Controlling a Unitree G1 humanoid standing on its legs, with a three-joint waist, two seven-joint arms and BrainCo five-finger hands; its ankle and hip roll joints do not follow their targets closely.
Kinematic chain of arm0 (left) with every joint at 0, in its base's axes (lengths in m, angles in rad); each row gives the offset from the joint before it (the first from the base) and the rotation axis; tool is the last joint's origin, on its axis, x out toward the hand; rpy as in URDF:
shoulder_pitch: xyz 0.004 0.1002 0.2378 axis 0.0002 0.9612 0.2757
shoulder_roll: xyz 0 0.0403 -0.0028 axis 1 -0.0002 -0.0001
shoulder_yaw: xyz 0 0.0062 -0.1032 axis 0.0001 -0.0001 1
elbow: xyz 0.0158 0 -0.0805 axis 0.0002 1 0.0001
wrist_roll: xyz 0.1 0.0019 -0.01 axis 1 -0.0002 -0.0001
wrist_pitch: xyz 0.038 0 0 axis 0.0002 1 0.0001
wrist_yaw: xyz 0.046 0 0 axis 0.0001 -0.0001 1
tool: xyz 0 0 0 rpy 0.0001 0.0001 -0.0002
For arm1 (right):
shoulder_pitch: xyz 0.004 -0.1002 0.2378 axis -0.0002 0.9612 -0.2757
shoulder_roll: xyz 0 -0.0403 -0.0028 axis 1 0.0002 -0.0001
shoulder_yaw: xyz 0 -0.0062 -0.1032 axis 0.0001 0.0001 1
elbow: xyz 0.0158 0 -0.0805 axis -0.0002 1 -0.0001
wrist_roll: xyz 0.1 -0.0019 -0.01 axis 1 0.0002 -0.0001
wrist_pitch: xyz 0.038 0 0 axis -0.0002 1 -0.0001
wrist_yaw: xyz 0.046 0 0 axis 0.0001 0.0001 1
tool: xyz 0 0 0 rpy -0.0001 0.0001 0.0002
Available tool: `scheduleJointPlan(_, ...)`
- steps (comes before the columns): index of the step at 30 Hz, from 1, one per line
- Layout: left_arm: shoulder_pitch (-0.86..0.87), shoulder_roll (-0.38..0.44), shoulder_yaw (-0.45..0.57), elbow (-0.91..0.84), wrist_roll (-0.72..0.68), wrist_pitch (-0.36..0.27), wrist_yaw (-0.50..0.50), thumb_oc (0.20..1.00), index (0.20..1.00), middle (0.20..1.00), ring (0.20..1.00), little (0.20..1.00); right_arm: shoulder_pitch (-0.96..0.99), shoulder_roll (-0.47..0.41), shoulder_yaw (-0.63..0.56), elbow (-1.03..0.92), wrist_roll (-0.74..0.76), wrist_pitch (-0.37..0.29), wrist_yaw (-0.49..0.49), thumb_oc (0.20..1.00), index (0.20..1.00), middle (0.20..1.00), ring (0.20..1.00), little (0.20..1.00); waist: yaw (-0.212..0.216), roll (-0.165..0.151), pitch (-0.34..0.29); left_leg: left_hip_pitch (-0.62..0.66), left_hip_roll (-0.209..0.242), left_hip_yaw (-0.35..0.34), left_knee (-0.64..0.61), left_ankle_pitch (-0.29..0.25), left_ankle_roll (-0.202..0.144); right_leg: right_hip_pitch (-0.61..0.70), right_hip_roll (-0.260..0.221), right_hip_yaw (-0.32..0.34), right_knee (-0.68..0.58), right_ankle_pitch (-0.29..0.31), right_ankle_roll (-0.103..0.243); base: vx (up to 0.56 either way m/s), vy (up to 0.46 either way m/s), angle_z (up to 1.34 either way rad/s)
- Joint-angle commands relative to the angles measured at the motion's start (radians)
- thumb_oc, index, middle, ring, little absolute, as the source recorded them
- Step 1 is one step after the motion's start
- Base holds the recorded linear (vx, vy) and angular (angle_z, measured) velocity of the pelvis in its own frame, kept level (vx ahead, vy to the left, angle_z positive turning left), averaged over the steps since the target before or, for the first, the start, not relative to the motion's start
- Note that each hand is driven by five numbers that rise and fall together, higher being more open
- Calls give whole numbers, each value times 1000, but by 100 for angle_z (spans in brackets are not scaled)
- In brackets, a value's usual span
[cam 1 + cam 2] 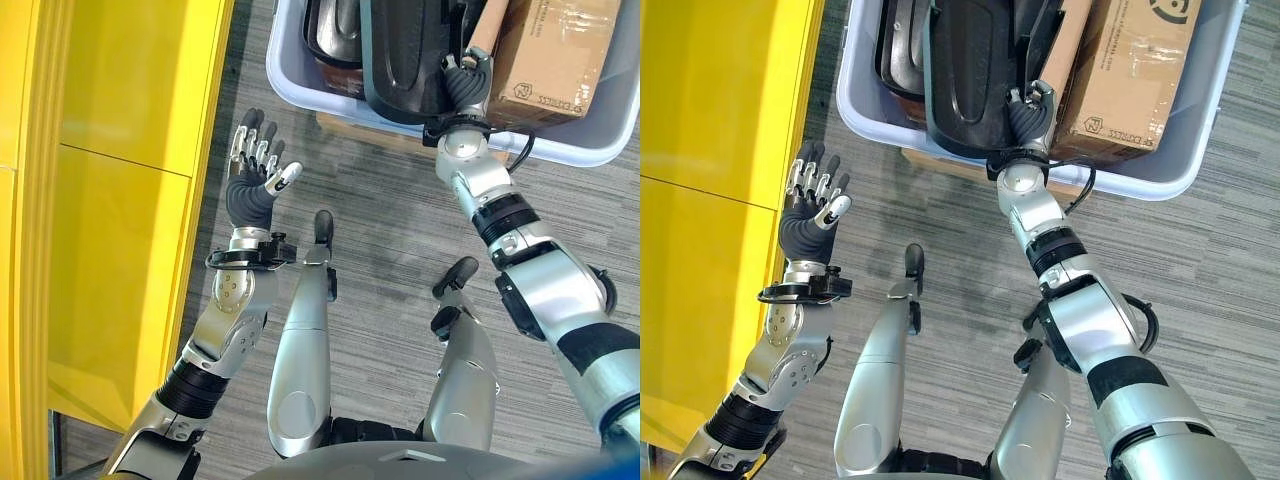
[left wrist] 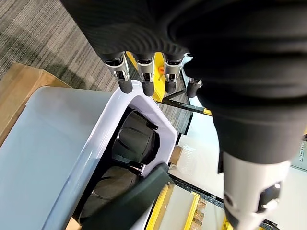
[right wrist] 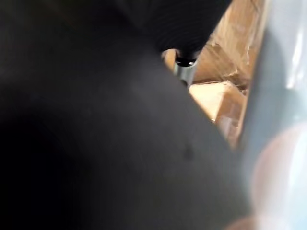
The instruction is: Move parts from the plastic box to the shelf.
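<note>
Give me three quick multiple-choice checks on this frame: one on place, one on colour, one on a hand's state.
1. Where is the right hand?
A. Reaching into the plastic box
B. Resting on the floor
C. On the shelf

2. What colour is the shelf on the robot's left?
A. Blue
B. Yellow
C. White

3. How is the left hand?
A. Curled round a black part
B. Open, holding nothing
C. Pinching the cardboard box

Answers:
1. A: it sits over the box rim between the black part and the cardboard box.
2. B: its panels are plain yellow.
3. B: its fingers are straight above the carpet.
</note>
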Motion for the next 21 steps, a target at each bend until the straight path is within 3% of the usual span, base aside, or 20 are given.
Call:
scheduleJointPlan(1, 52, 38, 6, -114, 21, -38, 5, 1000, 1000, 1000, 1000, 1000, 9, -37, -62, -198, -83, -76, -39, 200, 200, 200, 200, 200, 0, -26, -17, 149, -14, -56, -91, -64, -20, 27, -68, 141, 52, -31, 86, -6, -6, -7)
scheduleJointPlan(15, 133, 52, 63, -112, 28, -14, -21, 1000, 1000, 1000, 1000, 1000, 236, -35, -142, -581, -167, -104, -9, 200, 200, 200, 200, 200, -40, -35, -18, 327, 7, -19, -162, -46, -25, 164, -58, 152, -10, -15, 93, 3, -19, -7)
scheduleJointPlan(21, 203, 50, 116, -95, 31, -3, -46, 1000, 1000, 1000, 1000, 1000, 418, -53, -156, -709, -217, -109, 53, 200, 200, 200, 200, 200, -70, -36, -73, 402, 24, -1, -198, -35, -38, 221, -45, 153, -36, -20, 95, 33, -48, -10)
